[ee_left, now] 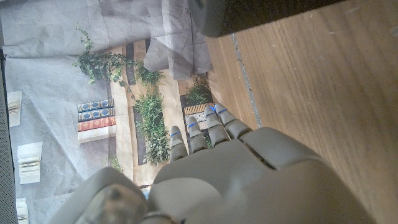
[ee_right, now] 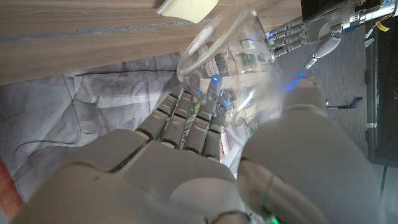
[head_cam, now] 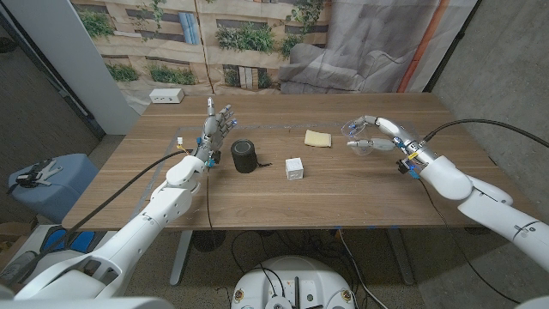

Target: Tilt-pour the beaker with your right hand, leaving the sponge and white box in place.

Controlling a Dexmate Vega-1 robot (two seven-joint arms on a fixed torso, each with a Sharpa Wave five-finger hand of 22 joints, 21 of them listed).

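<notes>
We see a printed backdrop (head_cam: 214, 34) of plants and shelves behind the wooden table (head_cam: 343, 184). Grey cloth (head_cam: 360, 43) hangs beside it.

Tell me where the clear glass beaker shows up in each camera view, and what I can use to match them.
Head view: the clear glass beaker sits right of centre, tilted in the right hand.
Left wrist view: I cannot make it out there.
Right wrist view: it is upper middle, gripped by that hand.
Shared landmark: the yellow rectangular sponge lying beside the beaker.
</notes>
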